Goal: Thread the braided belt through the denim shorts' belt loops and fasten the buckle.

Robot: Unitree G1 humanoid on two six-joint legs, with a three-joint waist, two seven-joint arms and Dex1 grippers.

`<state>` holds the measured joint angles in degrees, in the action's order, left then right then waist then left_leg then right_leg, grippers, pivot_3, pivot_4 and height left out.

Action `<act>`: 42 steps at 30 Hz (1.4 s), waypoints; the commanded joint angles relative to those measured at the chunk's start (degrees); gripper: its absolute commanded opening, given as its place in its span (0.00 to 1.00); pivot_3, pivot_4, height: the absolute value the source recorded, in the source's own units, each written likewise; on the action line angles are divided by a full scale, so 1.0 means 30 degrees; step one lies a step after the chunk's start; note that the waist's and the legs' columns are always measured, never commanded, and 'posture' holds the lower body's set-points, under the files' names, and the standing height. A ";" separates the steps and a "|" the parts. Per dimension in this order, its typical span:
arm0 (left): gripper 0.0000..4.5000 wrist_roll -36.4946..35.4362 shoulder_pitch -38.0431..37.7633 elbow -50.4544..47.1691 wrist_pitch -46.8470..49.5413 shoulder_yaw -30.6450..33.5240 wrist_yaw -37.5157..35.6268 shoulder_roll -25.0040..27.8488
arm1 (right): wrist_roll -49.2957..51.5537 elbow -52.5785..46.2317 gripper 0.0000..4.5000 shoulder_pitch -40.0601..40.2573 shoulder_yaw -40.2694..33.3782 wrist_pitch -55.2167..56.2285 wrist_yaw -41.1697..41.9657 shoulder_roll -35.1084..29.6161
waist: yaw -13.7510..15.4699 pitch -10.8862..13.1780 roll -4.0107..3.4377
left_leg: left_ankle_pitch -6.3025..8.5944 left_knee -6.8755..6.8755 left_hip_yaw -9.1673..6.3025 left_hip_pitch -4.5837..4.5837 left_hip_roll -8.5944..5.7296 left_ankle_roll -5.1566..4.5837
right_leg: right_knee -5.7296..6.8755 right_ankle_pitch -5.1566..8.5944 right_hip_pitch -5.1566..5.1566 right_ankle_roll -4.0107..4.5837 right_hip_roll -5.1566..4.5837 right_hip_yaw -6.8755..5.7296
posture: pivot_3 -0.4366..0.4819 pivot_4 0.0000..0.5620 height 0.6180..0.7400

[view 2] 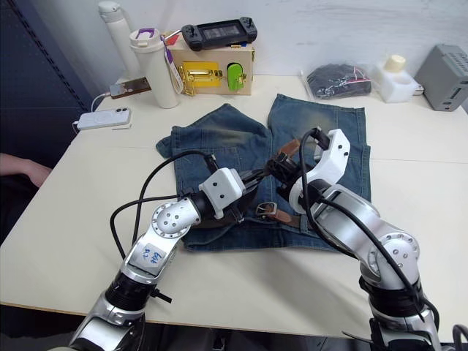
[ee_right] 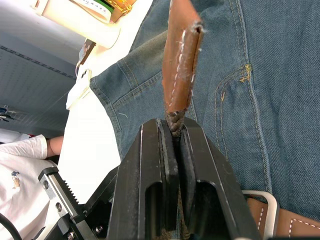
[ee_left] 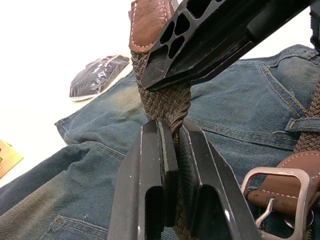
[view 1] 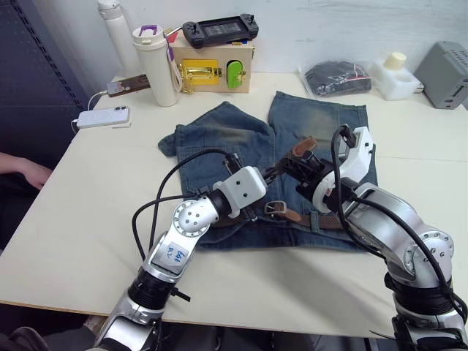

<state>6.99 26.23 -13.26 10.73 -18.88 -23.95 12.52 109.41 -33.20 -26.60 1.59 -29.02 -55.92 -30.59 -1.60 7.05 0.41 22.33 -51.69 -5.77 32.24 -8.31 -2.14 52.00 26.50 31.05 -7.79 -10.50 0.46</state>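
The denim shorts (view 1: 241, 139) lie flat mid-table, waistband toward me. The braided belt (view 1: 329, 219) runs along the waistband under a belt loop (ee_left: 301, 123). Its silver buckle (view 1: 276, 208) rests on the denim near the middle. The belt's other end rises off the shorts, ending in a brown leather tip (ee_right: 180, 65). My left gripper (ee_left: 172, 132) is shut on the braided part just below that tip. My right gripper (ee_right: 176, 130) is shut on the belt right where the braid meets the leather. The two grippers nearly touch above the waistband (view 1: 292, 170).
At the table's far edge stand a wooden box with a gold latch (view 1: 212, 69), a game controller (view 1: 219, 31), a white tumbler (view 1: 157, 66), a black bundle in a clear bag (view 1: 336, 77), a white container (view 1: 395, 77) and a grey device (view 1: 446, 73). A phone (view 1: 102, 117) and a person's hand (view 1: 22, 172) are at left.
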 commanded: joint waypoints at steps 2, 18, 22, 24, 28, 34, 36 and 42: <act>0.01 -0.0182 0.0376 -0.0305 -0.0290 0.0866 0.0300 -0.0139 | 0.0118 -0.0361 0.00 -0.0505 -0.0446 -0.0030 0.0443 -0.0277 | 0.0005 0.0000 0.0000 | 0.0000 -0.0002 -0.0001 0.0000 0.0000 0.0000 | -0.0001 0.0000 0.0000 0.0000 0.0000 0.0000 | 0.48 0.27 0.22; 0.00 -0.4536 0.0137 -0.3173 0.4478 0.4949 0.0010 0.0061 | -1.9255 -0.5947 0.98 0.6128 -0.0840 -0.2228 2.3754 -1.4816 | 0.0098 0.0009 0.0003 | -0.0070 0.0212 -0.0017 -0.0103 0.0020 -0.0022 | -0.0346 -0.0006 -0.0188 -0.0031 0.0010 -0.0105 | 0.48 0.27 0.22; 0.00 -0.4694 -0.0006 -0.3383 0.4857 0.4837 0.0116 0.0091 | -2.5972 -0.5222 0.98 0.6949 0.2388 0.0044 2.4941 -1.4316 | 0.0136 0.0032 0.0034 | -0.0078 0.0250 0.0001 -0.0229 0.0029 -0.0011 | -0.0451 -0.0007 -0.0340 -0.0044 -0.0009 -0.0108 | 0.48 0.27 0.22; 0.00 -0.4687 -0.0103 -0.3435 0.4959 0.4790 0.0132 0.0170 | -2.7574 -0.4894 0.98 0.6618 0.3385 0.0142 2.5087 -1.3279 | 0.0182 0.0042 0.0054 | -0.0078 0.0249 -0.0004 -0.0249 0.0033 -0.0010 | -0.0462 -0.0006 -0.0363 -0.0046 -0.0011 -0.0112 | 0.48 0.27 0.22; 0.00 -0.4694 -0.0213 -0.3568 0.5013 0.4722 0.0110 0.0282 | -3.0336 -0.4071 0.98 0.5855 0.4440 -0.0955 2.4553 -1.1291 | 0.0473 0.0054 0.0070 | -0.0078 0.0237 -0.0001 -0.0246 0.0033 -0.0007 | -0.0471 -0.0005 -0.0362 -0.0048 -0.0012 -0.0102 | 0.48 0.27 0.22; 0.00 -0.4855 -0.0075 -0.3658 0.5162 0.4797 0.0171 0.0342 | -3.2898 -0.3642 0.93 0.5428 0.5208 -0.2121 2.5175 -0.9589 | 0.0770 0.0075 0.0106 | -0.0078 0.0202 -0.0005 -0.0248 0.0024 -0.0007 | -0.0472 -0.0005 -0.0380 -0.0048 -0.0005 -0.0095 | 0.48 0.27 0.22; 0.00 -0.4899 0.0019 -0.3640 0.5172 0.4838 0.0154 0.0373 | -3.3598 -0.3367 0.78 0.5417 0.5370 -0.2807 2.5307 -0.9243 | 0.0834 0.0075 0.0108 | -0.0078 0.0200 -0.0004 -0.0247 0.0024 -0.0007 | -0.0471 -0.0005 -0.0377 -0.0048 -0.0006 -0.0093 | 0.48 0.27 0.22; 0.00 -0.4877 0.0084 -0.3473 0.5035 0.4883 0.0117 0.0496 | -3.4655 -0.2823 0.15 0.5482 0.5029 -0.4063 2.5796 -0.8228 | 0.0981 0.0078 0.0112 | -0.0078 0.0203 -0.0005 -0.0252 0.0024 -0.0006 | -0.0467 -0.0005 -0.0378 -0.0048 -0.0003 -0.0094 | 0.48 0.27 0.22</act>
<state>-6.84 25.53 -21.75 26.81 -5.16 -23.88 13.70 6.80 -41.08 -9.83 17.77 -40.47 20.93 -55.63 1.34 7.28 0.74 22.10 -51.08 -5.78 31.48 -8.23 -2.16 50.60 26.49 29.92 -7.93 -10.51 0.19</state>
